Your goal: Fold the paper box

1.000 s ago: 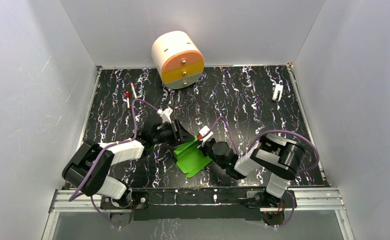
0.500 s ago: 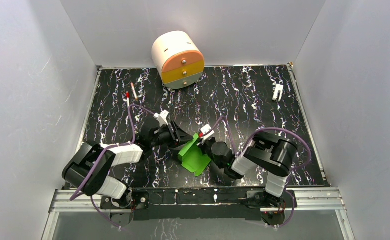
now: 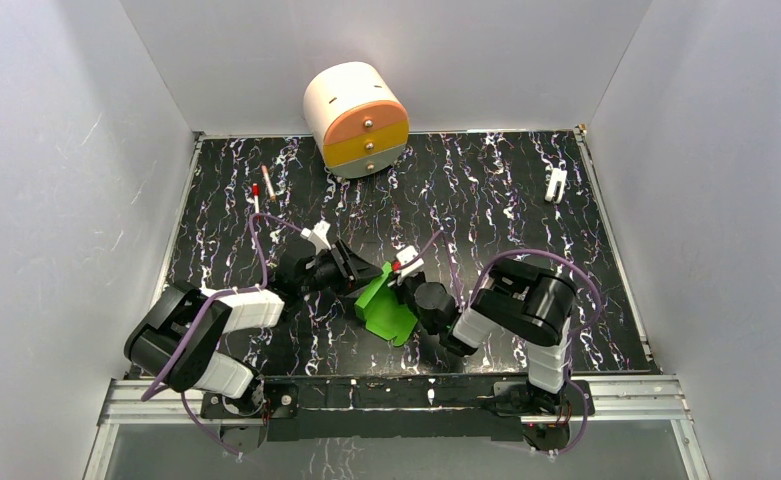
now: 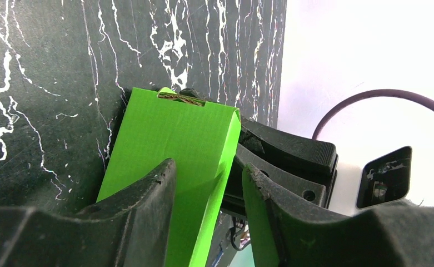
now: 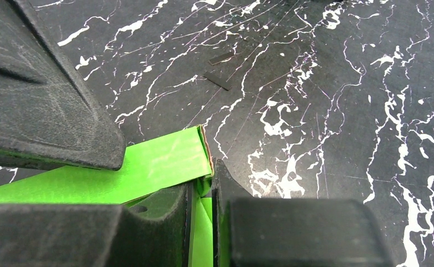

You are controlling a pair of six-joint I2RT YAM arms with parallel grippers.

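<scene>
Black marbled table [image 3: 486, 190] — drawer unit [image 3: 356, 120] at back, two pens [image 3: 268, 181], white clip [image 3: 556, 184], paper box [image 3: 391, 318] in front.

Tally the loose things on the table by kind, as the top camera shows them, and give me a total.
paper box: 1
drawer unit: 1
thin sticks: 2
white clip: 1
Total: 5
</scene>
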